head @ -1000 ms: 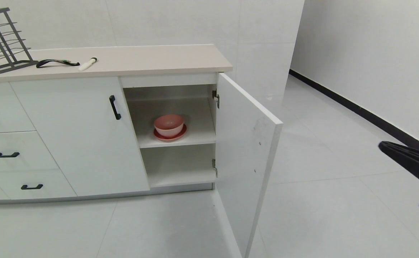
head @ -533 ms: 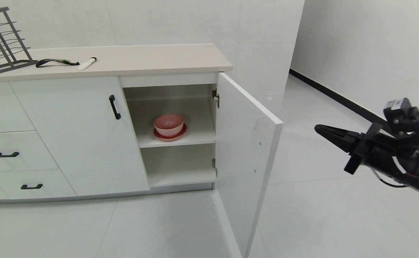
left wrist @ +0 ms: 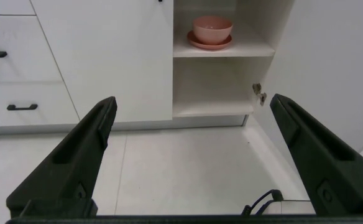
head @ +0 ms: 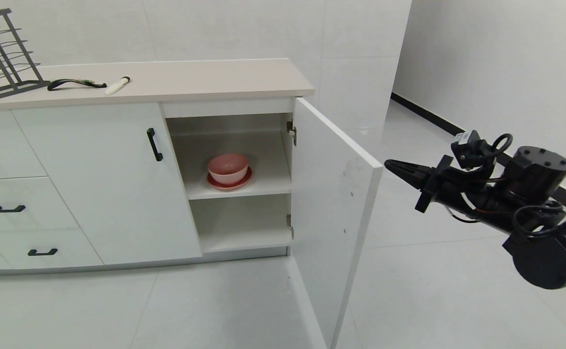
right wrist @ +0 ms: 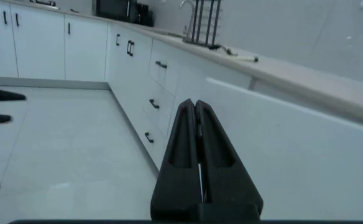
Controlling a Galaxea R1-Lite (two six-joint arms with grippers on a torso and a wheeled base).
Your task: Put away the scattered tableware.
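Note:
A pink bowl [head: 228,168] sits on a red plate [head: 229,183] on the upper shelf of the open cabinet [head: 237,191]; the bowl [left wrist: 212,28] and the plate [left wrist: 210,42] also appear in the left wrist view. The cabinet door [head: 334,213] stands swung out toward me. My right gripper [head: 393,167] is shut and empty, its tip just right of the door's free edge, level with the door's top corner; in the right wrist view the shut gripper [right wrist: 195,111] points along the door's outer face. My left gripper [left wrist: 191,115] hangs open over the floor in front of the cabinet.
On the countertop [head: 205,80] lie a black strap-like item [head: 74,84] and a white-handled utensil [head: 117,86], beside a dark wire rack [head: 2,53]. Drawers with black handles [head: 7,209] are at the left. A closed door with a black handle [head: 154,144] adjoins the open compartment.
My right arm has come in from the right edge toward the open door's free edge. The bowl, plate and door have not moved.

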